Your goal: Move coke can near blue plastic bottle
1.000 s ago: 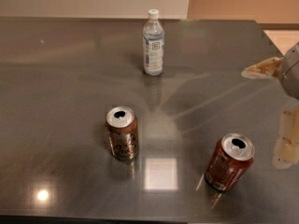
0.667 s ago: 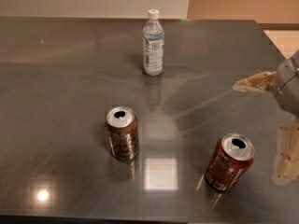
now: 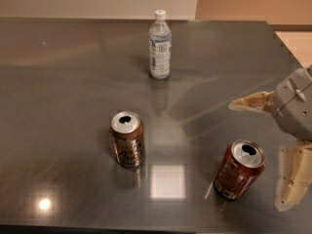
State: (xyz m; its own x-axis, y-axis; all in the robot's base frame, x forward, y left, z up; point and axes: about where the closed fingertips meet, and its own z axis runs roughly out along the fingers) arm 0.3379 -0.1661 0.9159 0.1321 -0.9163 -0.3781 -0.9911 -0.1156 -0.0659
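Note:
The coke can [image 3: 239,171], dark red with a silver open top, stands at the front right of the dark table [image 3: 73,82]. The blue plastic bottle [image 3: 160,45], clear with a white cap and pale label, stands upright at the back centre, far from the can. My gripper [image 3: 256,155] reaches in from the right edge, open, with its pale fingers spread wide. One finger [image 3: 253,102] is behind the can and the other [image 3: 291,182] is to its right. The gripper holds nothing and I see no contact with the can.
A brown-orange can [image 3: 128,139] with cursive script stands at the front centre-left, well left of the coke can. The table's right edge runs close behind the gripper, with a pale floor [image 3: 297,40] beyond it. Bright light reflections lie on the tabletop.
The gripper has moved further into view from the right and lower, closer to the coke can. The cans and the bottle have not moved.

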